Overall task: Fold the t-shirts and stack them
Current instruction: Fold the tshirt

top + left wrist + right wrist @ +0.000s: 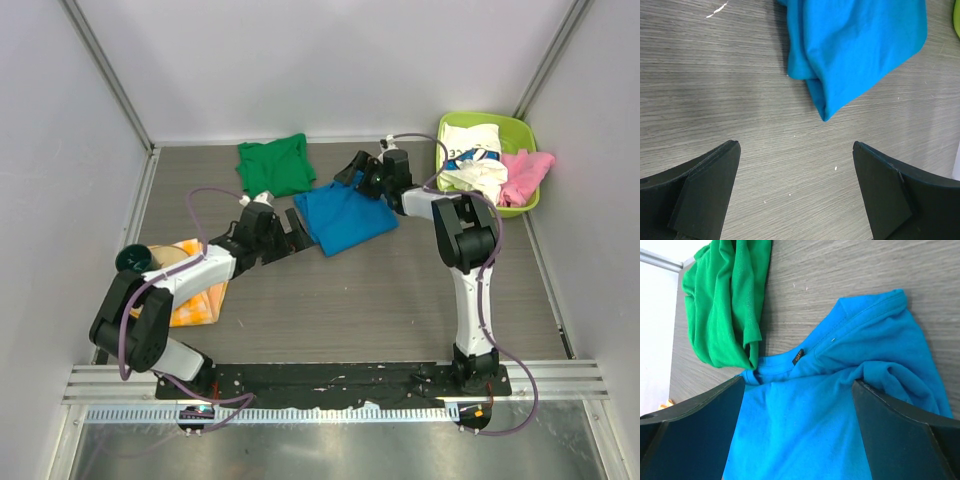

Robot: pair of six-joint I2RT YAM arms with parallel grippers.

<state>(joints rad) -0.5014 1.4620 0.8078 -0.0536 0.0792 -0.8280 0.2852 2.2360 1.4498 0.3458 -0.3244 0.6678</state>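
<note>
A bright blue t-shirt (345,215) lies loosely folded mid-table, also seen in the left wrist view (855,45) and the right wrist view (840,390). Behind it a green t-shirt (275,165) lies crumpled, its edge touching the blue collar (725,305). My left gripper (298,228) stands open over bare table just short of the blue shirt's near corner (795,145). At the shirt's far edge, my right gripper (352,172) hangs open, its fingers either side of the blue cloth near the collar (797,382). A white printed t-shirt (475,160) and a pink one (525,175) lie in the basket.
A lime-green basket (520,130) stands at the back right by the wall. An orange-yellow checked cloth (195,300) lies under my left arm, with a dark green bowl (133,260) beside it. Walls close in on three sides.
</note>
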